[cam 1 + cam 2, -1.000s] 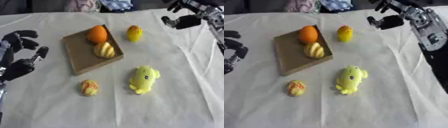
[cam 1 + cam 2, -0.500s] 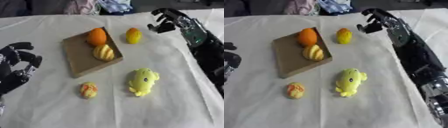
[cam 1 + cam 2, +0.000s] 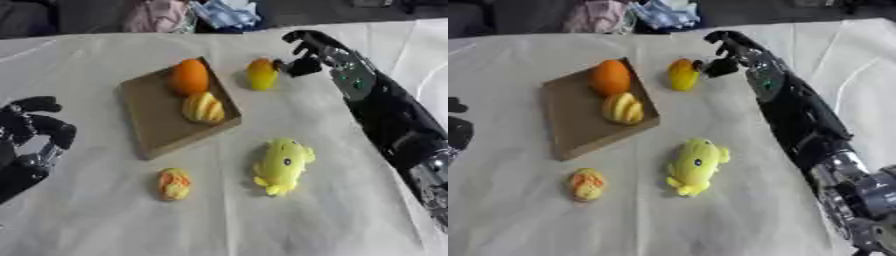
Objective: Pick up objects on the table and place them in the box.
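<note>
my right hand (image 3: 302,55) sits just beside the mango (image 3: 261,73), fingers curled but holding nothing yet. if i close off-centre, i reckon it rolls toward the box (image 3: 149,120), which already holds an orange (image 3: 189,77) and a striped bread roll. the duck (image 3: 281,163) and a small yellow and red ball wait on the cloth. a second ago this hand was farther right, well apart from the mango. my left hand (image 3: 31,135) rests curled at the left edge.
</note>
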